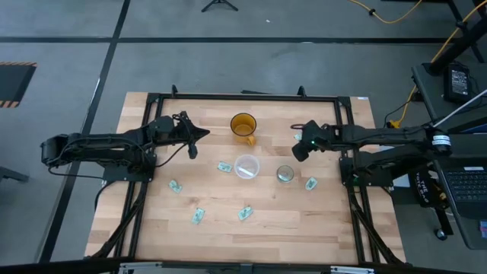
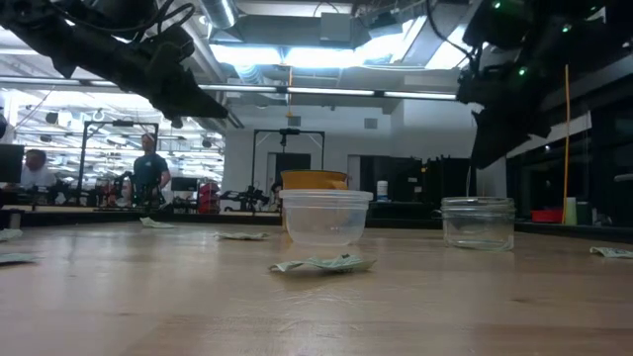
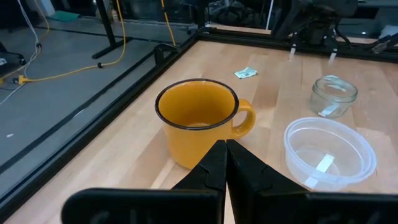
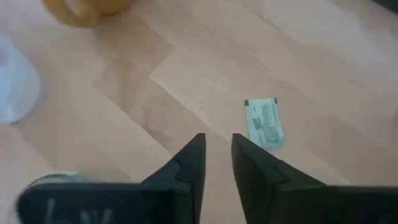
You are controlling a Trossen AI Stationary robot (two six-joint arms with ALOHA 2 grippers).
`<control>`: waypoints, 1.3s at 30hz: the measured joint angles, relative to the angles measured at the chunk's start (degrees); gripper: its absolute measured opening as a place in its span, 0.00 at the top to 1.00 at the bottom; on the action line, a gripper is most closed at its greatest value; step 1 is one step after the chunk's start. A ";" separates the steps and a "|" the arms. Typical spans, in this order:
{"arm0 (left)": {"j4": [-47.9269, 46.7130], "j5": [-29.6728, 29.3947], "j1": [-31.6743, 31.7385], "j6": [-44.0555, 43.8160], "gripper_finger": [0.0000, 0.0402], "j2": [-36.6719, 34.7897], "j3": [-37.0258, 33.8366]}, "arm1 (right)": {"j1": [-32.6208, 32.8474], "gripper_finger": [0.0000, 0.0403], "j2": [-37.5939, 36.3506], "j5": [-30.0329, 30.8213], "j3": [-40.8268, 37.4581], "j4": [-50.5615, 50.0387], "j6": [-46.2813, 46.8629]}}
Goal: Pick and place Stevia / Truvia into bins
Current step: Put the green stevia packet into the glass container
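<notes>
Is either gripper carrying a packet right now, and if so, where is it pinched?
Nothing is held. The left gripper is shut on nothing near the orange mug. The right gripper is open above a packet lying flat on the table.

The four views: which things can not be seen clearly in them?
- Packet print: right wrist view, blurred.
- Clear bowl: right wrist view, cut by the edge.
- Jar contents: high view, too small.
- Right gripper: low view, dark against the ceiling lights.
- Yellow mug: low view, behind the clear bowl.
</notes>
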 joint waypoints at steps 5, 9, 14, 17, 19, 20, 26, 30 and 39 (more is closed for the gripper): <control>0.00 -0.02 0.00 -0.02 1.00 0.00 0.00 | -3.35 0.70 2.65 -0.02 0.02 -0.24 3.12; 0.00 -0.04 0.00 -0.01 1.00 0.00 0.00 | -5.64 0.66 5.27 -0.36 0.01 -0.41 3.21; 0.00 -0.08 0.00 1.29 1.00 0.00 0.00 | -7.98 0.63 9.43 -0.50 0.01 0.69 3.21; 0.00 -0.11 0.00 1.42 1.00 0.00 0.00 | -9.23 0.61 11.82 -0.66 0.00 1.09 3.60; 0.00 -0.13 0.00 1.48 1.00 0.00 0.00 | -10.19 0.61 13.27 -2.33 0.00 1.23 4.31; 0.00 -0.14 -0.01 1.51 1.00 0.00 0.00 | -10.68 0.61 13.94 -3.93 0.00 1.25 4.21; -0.02 -0.15 0.00 2.39 1.00 0.00 0.00 | -12.96 0.61 18.08 -6.59 0.00 1.87 3.01; -0.02 -0.15 0.00 2.38 1.00 0.00 0.00 | -14.27 0.61 20.15 -6.47 0.00 4.16 2.92; -0.02 -0.13 0.00 2.40 1.00 -0.02 0.00 | -16.10 0.61 23.35 -6.48 0.00 5.91 2.88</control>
